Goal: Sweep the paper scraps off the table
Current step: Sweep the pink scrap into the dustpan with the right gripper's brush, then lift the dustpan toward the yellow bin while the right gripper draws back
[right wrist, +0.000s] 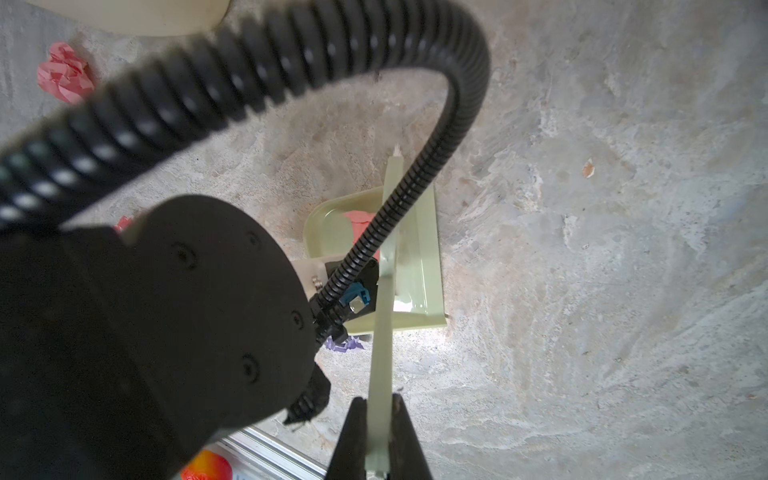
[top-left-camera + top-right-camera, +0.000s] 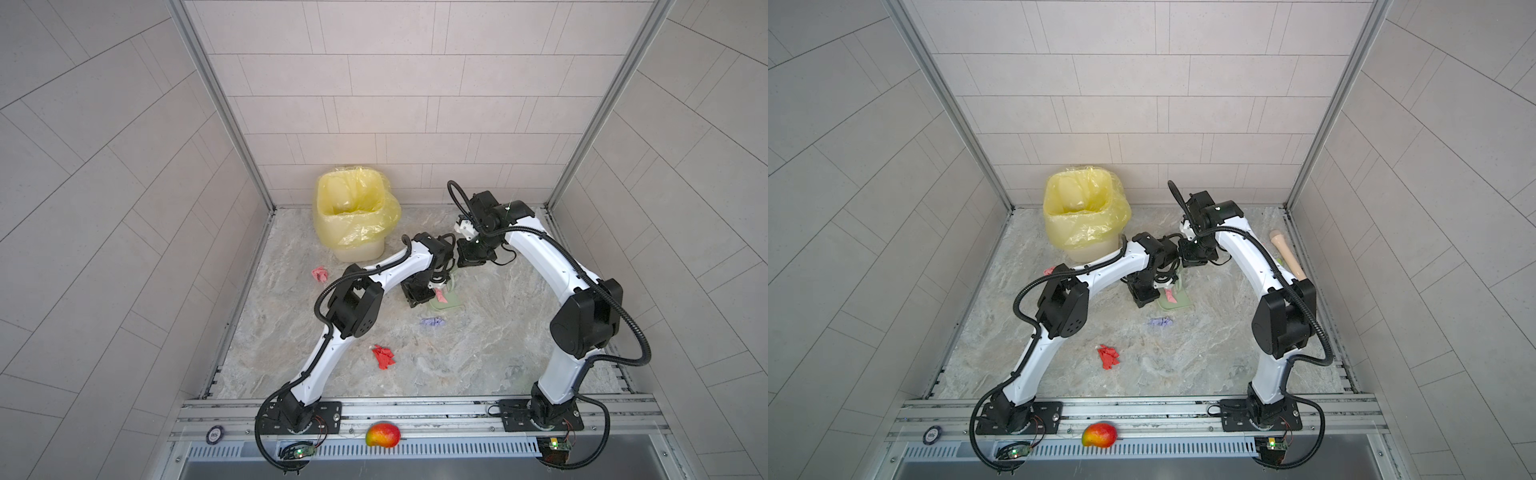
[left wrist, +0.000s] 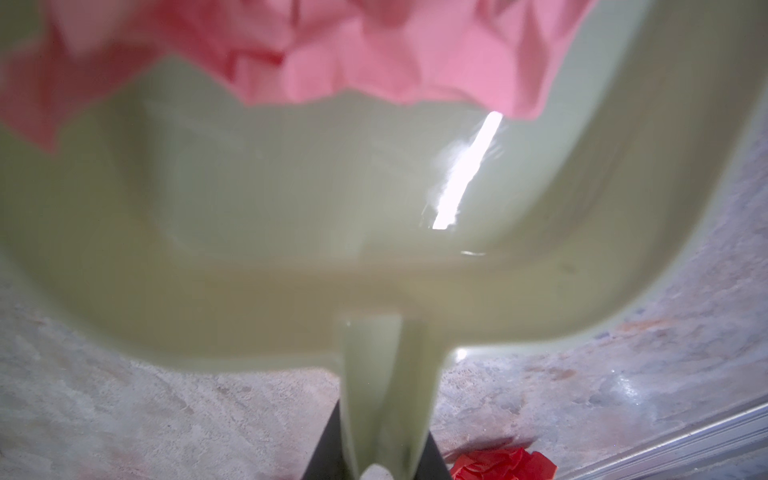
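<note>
My left gripper (image 3: 378, 453) clamps the dustpan (image 3: 291, 208), right gripper (image 1: 378, 440) a pale stick (image 1: 384, 332); tilting could spill the 1 pink scrap (image 3: 374, 50), upper frame.

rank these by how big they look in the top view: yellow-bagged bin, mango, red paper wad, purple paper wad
1. Pale bin lined with a yellow plastic bag, by far the largest
2. Red-yellow mango
3. Crumpled red paper wad, only slightly smaller than the mango
4. Crumpled lavender paper wad, flattest and smallest
</note>
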Controlling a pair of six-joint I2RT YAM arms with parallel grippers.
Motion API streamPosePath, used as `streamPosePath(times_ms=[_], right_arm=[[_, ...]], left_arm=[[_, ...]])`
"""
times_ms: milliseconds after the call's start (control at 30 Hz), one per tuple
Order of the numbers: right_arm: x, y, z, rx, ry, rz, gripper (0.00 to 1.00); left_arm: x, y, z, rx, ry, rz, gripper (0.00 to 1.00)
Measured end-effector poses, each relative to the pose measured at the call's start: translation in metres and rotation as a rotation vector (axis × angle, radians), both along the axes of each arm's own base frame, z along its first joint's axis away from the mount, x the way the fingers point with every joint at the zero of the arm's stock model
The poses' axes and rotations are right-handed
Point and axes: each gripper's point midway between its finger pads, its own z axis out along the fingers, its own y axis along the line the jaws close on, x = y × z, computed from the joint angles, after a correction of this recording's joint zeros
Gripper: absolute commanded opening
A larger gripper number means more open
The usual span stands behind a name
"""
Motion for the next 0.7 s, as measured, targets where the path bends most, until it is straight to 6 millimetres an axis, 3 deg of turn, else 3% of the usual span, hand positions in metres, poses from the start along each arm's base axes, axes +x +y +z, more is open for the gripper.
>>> streamPosePath(times_ms=[167,333,700], right_arm=[[-0.002,-0.014,0.004,-0.014,0.002,-0.029,0.00],[-0.005,-0.036,0.024,-0.022,-0.038,-0.073,0.00],[-0.009,-0.072,0.061,-0.051,-0.133,-0.153,0.00]], left_arm=[[0.002,-0.001,-0.007,-0.006,-0.012,0.005,0.00],[0.003,0.000,-0.007,-0.039,-0.036,0.022,0.00],[0.013,-0.007,0.035,-0.191,-0.162,0.063,0.00]])
